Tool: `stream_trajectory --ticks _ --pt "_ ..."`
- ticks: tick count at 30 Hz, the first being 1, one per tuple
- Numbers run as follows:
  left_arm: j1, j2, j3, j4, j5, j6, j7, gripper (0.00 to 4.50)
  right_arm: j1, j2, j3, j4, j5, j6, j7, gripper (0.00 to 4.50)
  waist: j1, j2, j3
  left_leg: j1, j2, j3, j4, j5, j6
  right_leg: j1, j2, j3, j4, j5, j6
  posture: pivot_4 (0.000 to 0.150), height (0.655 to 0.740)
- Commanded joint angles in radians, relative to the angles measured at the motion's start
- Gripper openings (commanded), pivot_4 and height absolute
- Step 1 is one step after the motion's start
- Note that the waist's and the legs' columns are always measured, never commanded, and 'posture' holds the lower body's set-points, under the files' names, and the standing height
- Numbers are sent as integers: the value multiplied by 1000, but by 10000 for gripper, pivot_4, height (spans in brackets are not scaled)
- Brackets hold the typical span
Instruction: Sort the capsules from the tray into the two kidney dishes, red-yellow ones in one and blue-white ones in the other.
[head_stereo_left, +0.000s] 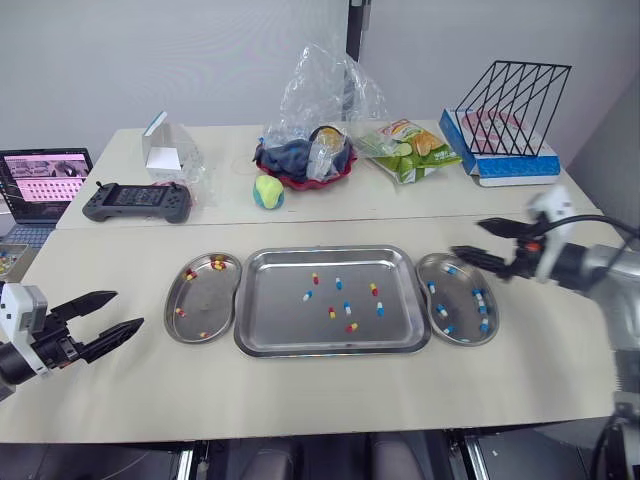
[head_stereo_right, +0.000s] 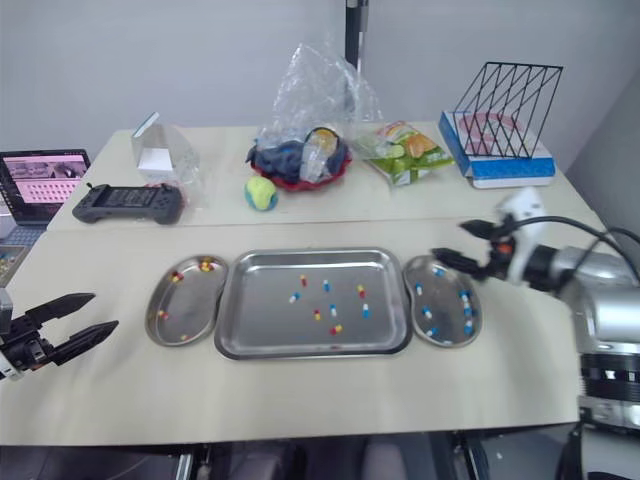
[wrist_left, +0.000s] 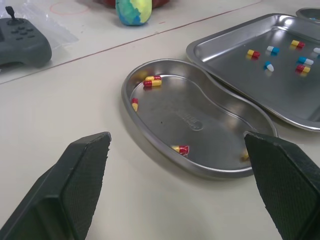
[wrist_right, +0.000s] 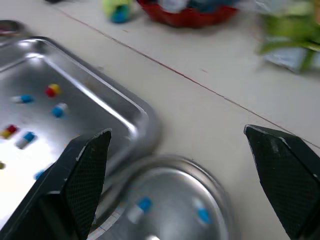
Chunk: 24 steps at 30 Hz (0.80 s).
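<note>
My left gripper (head_stereo_left: 128, 309) hangs wide open and empty near the left kidney dish (head_stereo_left: 205, 310). My right gripper (head_stereo_left: 466, 237), also spread and empty, hovers over the right kidney dish (head_stereo_left: 462, 298). Capsules (head_stereo_left: 346, 307) lie in the tray (head_stereo_left: 280, 320) between. The ball (head_stereo_left: 267, 191), controller (head_stereo_left: 137, 201) and snack bag (head_stereo_left: 410, 148) sit well behind.

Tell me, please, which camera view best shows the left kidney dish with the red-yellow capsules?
The left wrist view: the left kidney dish sits close, most red-yellow capsules distinct. The eye views show it whole but small, capsules as specks. The right wrist view faces the other dish.
</note>
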Motion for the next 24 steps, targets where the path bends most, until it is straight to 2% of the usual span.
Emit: stream_trajectory --ticks 1,6,10,11,15,24 --pt "8 0 14 -42 -21 2 12 45000 -50 45 51 -113 13 58 -58 44604 5 0 0 0 0 0 0 0 0 0 0 0 0 0 0 1500 7400" --pt "17 -1 15 -53 -21 6 9 45000 -77 88 123 -177 -20 84 -107 44604 21 0 0 -1 0 2 0 1 -2 -2 0 1 -2 0 0 1500 7400" --pt "34 -3 6 -122 -50 44 -3 45000 -179 204 292 -213 12 183 -84 44604 7 -2 0 -1 1 5 0 0 -2 -2 2 3 -3 1 0 1500 7400" --pt "37 -4 6 -137 -53 52 1 45000 -191 220 311 -207 15 190 -70 44604 7 -3 0 -1 6 8 0 -1 -3 -4 7 7 -4 4 -3 1500 7400" --pt "52 -4 7 -180 -63 73 7 45000 -196 236 440 -155 -98 120 -68 44604 7 -3 0 -1 10 11 0 -1 -5 -8 11 9 -3 4 -4 1500 7400" --pt "87 -20 16 -254 -87 103 31 45000 -208 355 515 -70 -177 103 -114 44604 8 -4 0 -2 11 17 0 -1 -5 -11 13 12 -3 6 -6 1500 7400"
